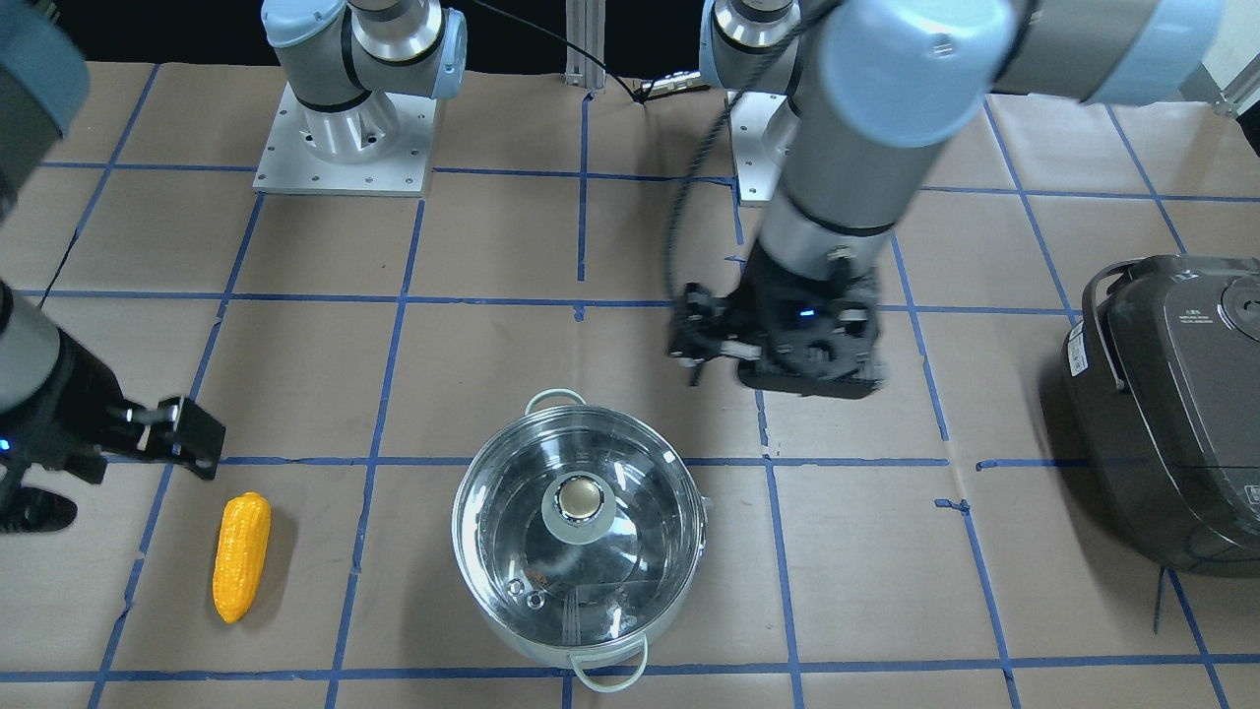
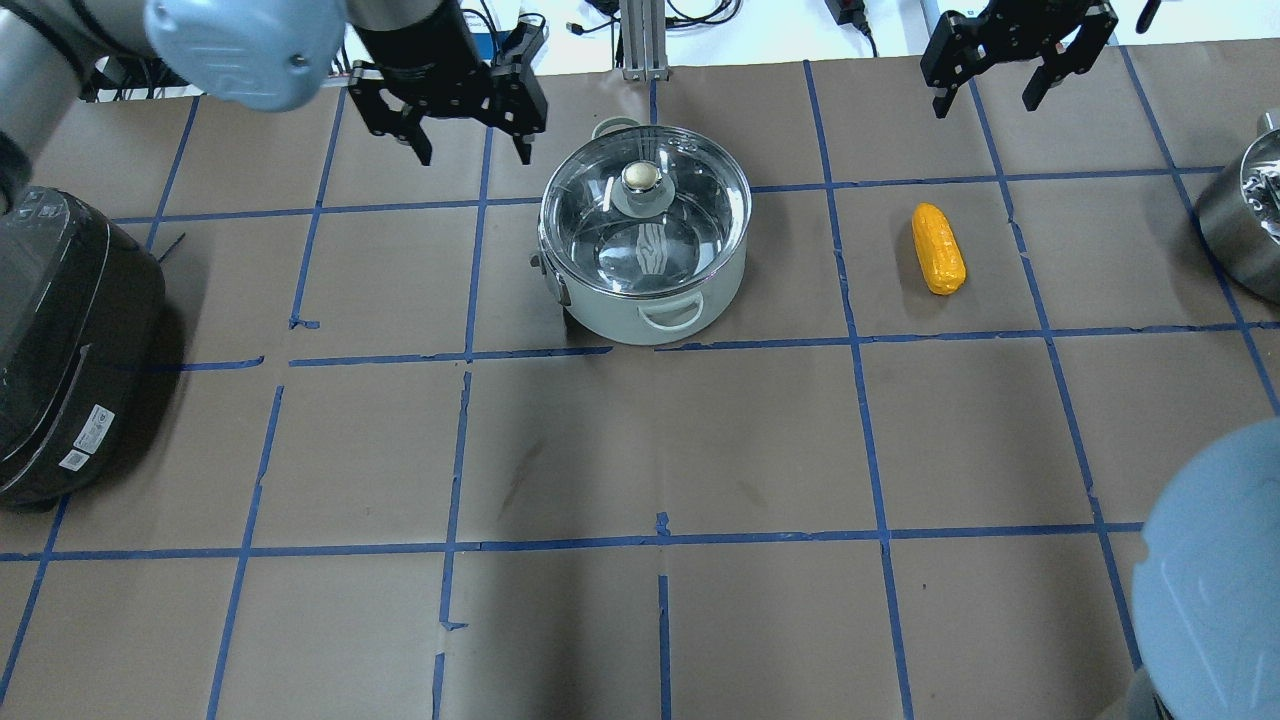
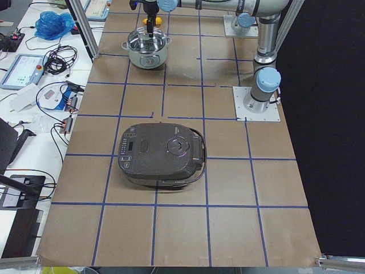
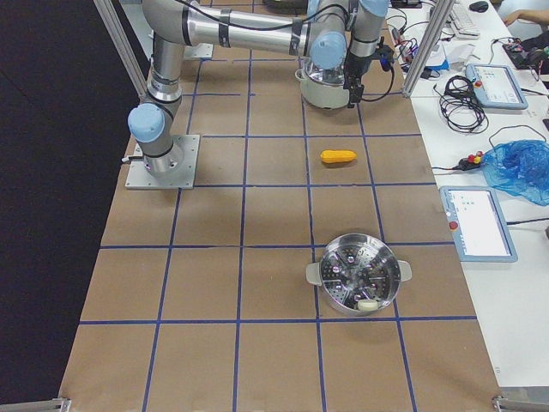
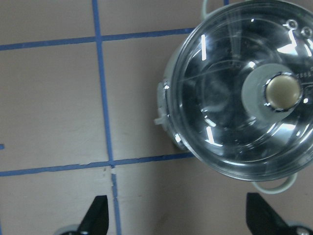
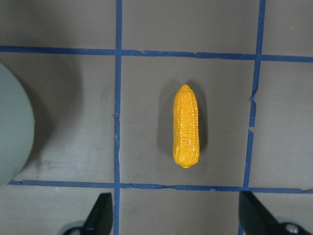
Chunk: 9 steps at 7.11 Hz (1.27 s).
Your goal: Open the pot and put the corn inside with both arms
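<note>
Nearest us on the table (image 2: 660, 450): bare brown paper and a blue tape grid. A dark rice cooker (image 2: 70, 340) sits at the left edge and a steamer pot (image 2: 1235, 215) at the right edge. Neither belongs to the job.

Middle row: the pot (image 2: 610, 315) stands upright with its glass lid (image 2: 650, 245) seated and the knob (image 2: 641, 177) at centre. The corn (image 2: 938, 249) lies flat, well apart on the pot's right, its long axis running roughly away from the robot.

Farthest: both claws hover off the table, touching nothing.
- The left claw (image 2: 473, 150) is spread wide and empty, near the pot's left side. In its wrist view the knob lies ahead and off to the right of the gap, not between the fingers.
- The right claw (image 2: 985, 100) is also spread and empty. Its wrist view has the corn ahead, nearly centred between the fingers (image 6: 102, 213), with the long axis crosswise to the closing line.

Our reading is that the left arm is nearer the lid and the right nearer the corn. The left claw needs a sideways shift over the knob before it descends. The right needs mainly an advance and a drop.
</note>
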Tool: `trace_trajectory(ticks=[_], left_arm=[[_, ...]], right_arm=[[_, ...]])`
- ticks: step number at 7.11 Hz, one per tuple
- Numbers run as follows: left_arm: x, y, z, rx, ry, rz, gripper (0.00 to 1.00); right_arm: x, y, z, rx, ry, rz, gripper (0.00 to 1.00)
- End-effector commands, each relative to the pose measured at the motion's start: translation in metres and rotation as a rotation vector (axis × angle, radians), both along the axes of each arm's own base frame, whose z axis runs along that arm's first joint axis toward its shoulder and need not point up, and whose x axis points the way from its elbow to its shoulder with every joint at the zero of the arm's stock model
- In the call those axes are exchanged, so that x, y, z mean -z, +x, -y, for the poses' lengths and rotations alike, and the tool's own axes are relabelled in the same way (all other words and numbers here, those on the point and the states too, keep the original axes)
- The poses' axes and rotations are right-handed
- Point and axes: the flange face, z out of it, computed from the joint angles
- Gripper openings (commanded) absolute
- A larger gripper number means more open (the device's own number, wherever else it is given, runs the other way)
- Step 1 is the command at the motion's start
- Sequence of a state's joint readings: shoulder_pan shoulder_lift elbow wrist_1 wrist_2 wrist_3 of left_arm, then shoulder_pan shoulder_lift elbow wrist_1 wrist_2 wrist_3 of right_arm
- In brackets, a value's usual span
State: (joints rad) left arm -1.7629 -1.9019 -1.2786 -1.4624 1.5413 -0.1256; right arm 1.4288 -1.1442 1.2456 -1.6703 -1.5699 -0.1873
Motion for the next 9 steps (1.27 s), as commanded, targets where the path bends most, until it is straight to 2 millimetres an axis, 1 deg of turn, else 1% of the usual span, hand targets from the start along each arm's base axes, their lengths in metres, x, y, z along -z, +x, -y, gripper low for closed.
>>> trace_trajectory(ticks=[1, 2, 3, 4, 5, 6, 7, 8, 9], left_arm=[[0.045, -0.081, 0.018, -0.031, -0.053, -0.028, 1.00], [0.074, -0.090, 0.034, -0.068, -0.067, -0.041, 1.00], [0.100, -0.095, 0.044, -0.073, -0.059, -0.039, 1.00], [0.114, -0.098, 0.049, -0.073, -0.045, -0.034, 1.00], [0.114, -0.098, 0.050, -0.073, -0.047, -0.035, 1.00], [0.114, -0.098, 0.050, -0.073, -0.047, -0.037, 1.00], [0.114, -0.098, 0.050, -0.065, -0.049, -0.035, 1.00], [0.106, -0.098, 0.051, -0.065, -0.079, -0.046, 0.88], [0.099, -0.099, 0.048, -0.068, -0.087, -0.051, 0.45]], right_arm=[[0.106, -0.019, 0.039, 0.005, -0.001, 0.004, 0.91], [0.150, -0.021, 0.047, -0.007, -0.006, 0.006, 0.90], [0.177, -0.021, 0.042, -0.005, 0.022, 0.012, 0.89], [0.197, -0.022, 0.026, -0.004, 0.068, 0.016, 0.89], [0.203, -0.040, 0.020, 0.011, 0.082, 0.017, 0.89], [0.207, -0.052, 0.017, -0.006, 0.095, 0.025, 0.88], [0.214, -0.050, 0.014, 0.004, 0.104, 0.031, 0.87], [0.217, -0.049, 0.011, 0.012, 0.110, 0.035, 0.87], [0.221, -0.049, 0.010, 0.012, 0.117, 0.038, 0.86]])
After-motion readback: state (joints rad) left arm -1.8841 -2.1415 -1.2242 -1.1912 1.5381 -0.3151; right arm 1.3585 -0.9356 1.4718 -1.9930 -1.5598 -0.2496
